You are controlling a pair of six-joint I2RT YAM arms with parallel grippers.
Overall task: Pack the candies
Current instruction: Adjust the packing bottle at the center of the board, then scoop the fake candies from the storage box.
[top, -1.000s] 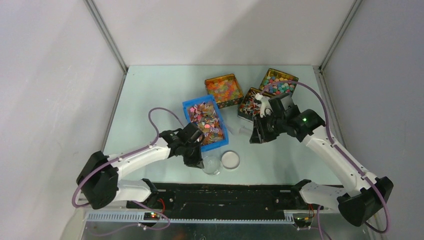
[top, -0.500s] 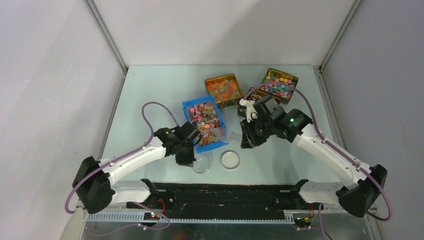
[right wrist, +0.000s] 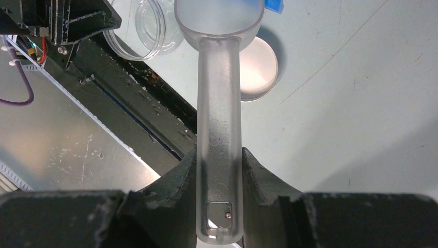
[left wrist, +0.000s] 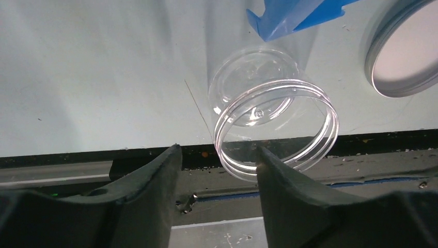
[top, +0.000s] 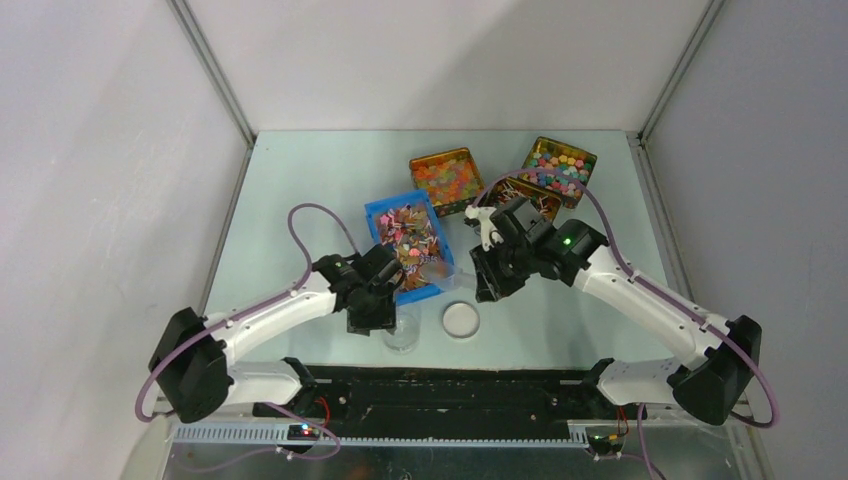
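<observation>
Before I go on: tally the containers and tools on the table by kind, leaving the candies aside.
Gold tins: 3 (one partly hidden by the right arm)
Blue tray: 1
Jar: 1
Lid: 1
Scoop: 1
Total: 7

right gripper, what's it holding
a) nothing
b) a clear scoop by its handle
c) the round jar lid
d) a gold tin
b: in the right wrist view the right gripper has both fingers clamped on the handle of the clear scoop, while the jar lid lies untouched further out.
</observation>
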